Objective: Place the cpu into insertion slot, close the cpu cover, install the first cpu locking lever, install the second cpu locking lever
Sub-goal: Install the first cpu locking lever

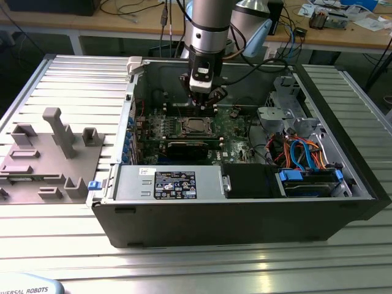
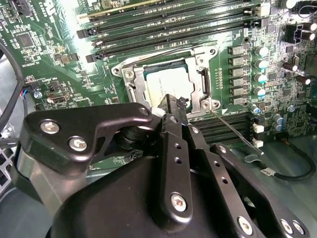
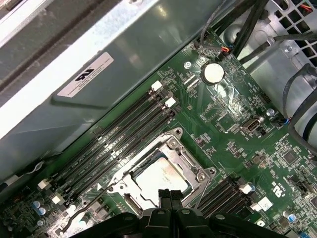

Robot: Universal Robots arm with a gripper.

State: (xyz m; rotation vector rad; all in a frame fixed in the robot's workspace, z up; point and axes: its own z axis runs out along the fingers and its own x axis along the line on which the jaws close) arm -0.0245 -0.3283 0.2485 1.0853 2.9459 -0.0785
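The cpu (image 3: 161, 178) lies in the insertion slot (image 3: 130, 197) on the green board (image 3: 223, 114). The cpu cover (image 3: 144, 163) lies down around it. The end effector (image 3: 168, 195) hangs just over the cover's edge, its fingers pinched together.

Built as a silver-grey cylindrical arm (image 1: 208, 27), with a pale blue cap (image 1: 257, 33) on the joint behind it and black cables (image 1: 235, 35) looping alongside. Carries a small white block (image 1: 202, 75) at the wrist, just above a matt black gripper (image 1: 205, 97). Made up, in the second wrist view, of broad rounded black link plates (image 2: 94, 124) pinned with silver-headed screws (image 2: 51, 127), plus a narrow central bar (image 2: 176, 163) dotted with small round holes. Ends, in the first wrist view, in two square-tipped black fingers (image 3: 165, 194).
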